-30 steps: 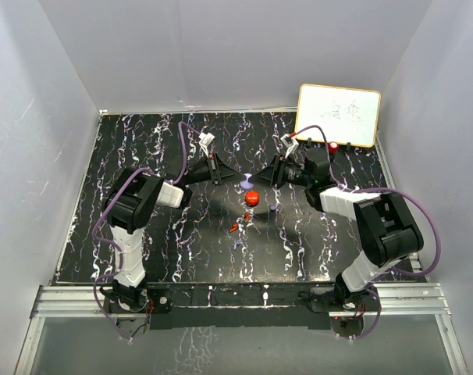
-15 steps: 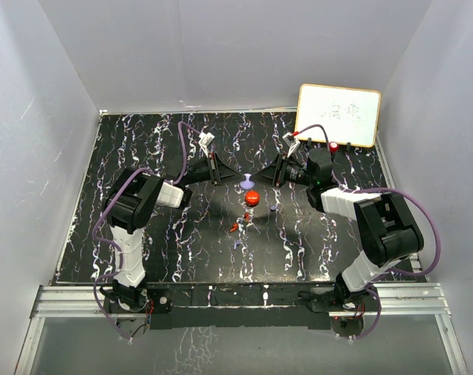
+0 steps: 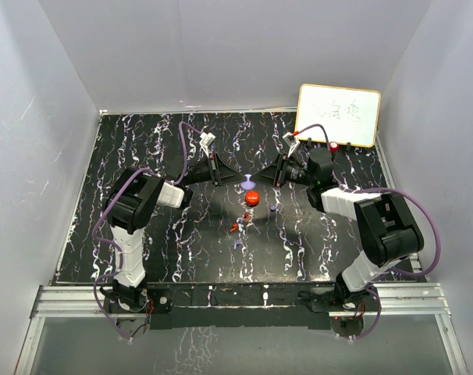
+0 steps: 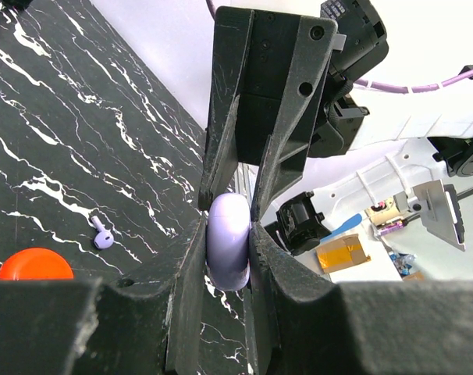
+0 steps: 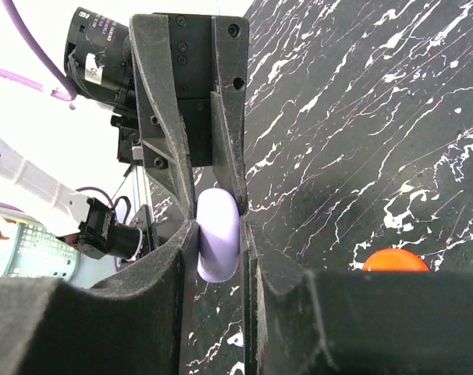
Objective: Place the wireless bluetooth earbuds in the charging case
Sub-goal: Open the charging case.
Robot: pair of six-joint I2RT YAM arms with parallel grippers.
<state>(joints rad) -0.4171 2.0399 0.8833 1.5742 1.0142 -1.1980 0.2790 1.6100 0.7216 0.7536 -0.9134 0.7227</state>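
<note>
Black stone-look surface (image 3: pixel 143 156) with white streaks lies inside a white-walled box, and both arms meet over its middle. Between them hangs the pale purple round charging case (image 3: pixel 247 184), up off the surface.

The left pincer (image 4: pixel 227 258) is nearly shut and squeezes the case by its flat sides. The right pincer (image 5: pixel 218 248) is what has changed. A moment ago it was wider, and now it has closed in from the other side, so its fingers press on the same case too. Two pincers now hold one case, edge up.

I think this is how they mean to pass the case over, from the left pincer to the right. I cannot tell if the lid has moved at all. No earbud is in the case yet.

The earbuds are all down on the surface. One tiny pale purple plastic earbud (image 3: pixel 274 208) lies at about 4 o'clock from the held case. The tiny red plastic earbuds (image 3: pixel 235 227) lie farther off toward 6 o'clock, with other small bits close by that are too small to tell apart. A red round case (image 3: pixel 252 198) sits just at 6 o'clock from the purple one, between it and the earbuds. A white board with a yellow rim (image 3: pixel 338 115) leans at the 2 o'clock corner, well apart.

Nothing blocks the earbuds, but both pincers are busy. One must let go before it can pick any earbud up.
</note>
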